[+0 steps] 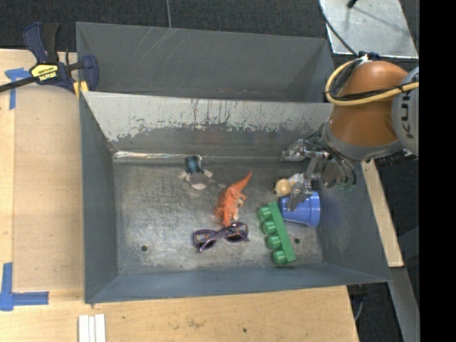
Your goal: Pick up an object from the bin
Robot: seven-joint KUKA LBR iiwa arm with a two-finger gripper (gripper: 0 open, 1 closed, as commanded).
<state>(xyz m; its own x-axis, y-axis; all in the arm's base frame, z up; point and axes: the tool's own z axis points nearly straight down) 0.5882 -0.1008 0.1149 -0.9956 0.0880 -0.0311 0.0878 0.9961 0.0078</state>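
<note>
- Camera view: a grey metal bin (100, 212) is seen from above, and the arm is reached into it from the right side.
- The wrist is covered by a round orange cover (363, 116), which is placed above the right wall of the bin.
- The gripper (308, 180) is lowered to the right part of the bin floor, near the back wall.
- It cannot be told whether the gripper is open or closed, because its tips are not seen clearly against the things below.
- A blue cup (305, 211) is laid on its side directly under the gripper; it cannot be told if it is touched.
- No thing is seen held in the gripper.
- A small beige thing (284, 187) is found just beside the cup, at the left of the gripper.
- A green block (276, 234) with round studs is laid just beside the cup, towards the front wall.
- An orange toy lizard (230, 201) is placed near the middle of the floor.
- Purple sunglasses (221, 236) are laid just in front of the lizard.
- A small figure (194, 173) with a blue top is seen near the back wall, well apart from the gripper.
</note>
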